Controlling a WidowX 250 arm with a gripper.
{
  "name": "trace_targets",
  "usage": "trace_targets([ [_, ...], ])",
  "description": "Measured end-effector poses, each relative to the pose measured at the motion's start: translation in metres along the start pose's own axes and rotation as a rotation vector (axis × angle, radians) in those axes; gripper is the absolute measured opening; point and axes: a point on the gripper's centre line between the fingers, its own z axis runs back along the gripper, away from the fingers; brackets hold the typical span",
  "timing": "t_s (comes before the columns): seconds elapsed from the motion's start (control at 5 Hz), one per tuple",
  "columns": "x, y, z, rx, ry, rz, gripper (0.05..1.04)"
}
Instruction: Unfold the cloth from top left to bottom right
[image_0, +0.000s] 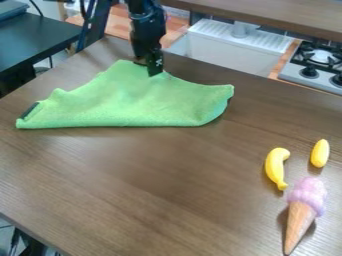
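Observation:
The black gripper hangs down at the upper middle of the view, its tip at the top edge of the green cloth. The cloth lies on the upper left part of the brown table, folded into a rough triangle with a long straight edge toward the camera. Its right corner is curled over, and a dark tag shows at its left corner. Whether the gripper holds any cloth cannot be made out.
On the table, a toy banana, a small yellow toy and a toy ice cream cone lie at the right. Behind the table's far edge are a white sink and a stove.

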Motion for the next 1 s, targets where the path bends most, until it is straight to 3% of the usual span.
trace_targets([
  [0.4, -0.002, 0.002, -0.009, 0.004, 0.023, -0.008, 0.96],
  [0.8, -0.002, 0.001, -0.011, 0.003, 0.013, -0.02, 0.381],
  [1.0, -0.003, -0.005, -0.015, -0.019, 0.01, -0.023, 0.169],
])
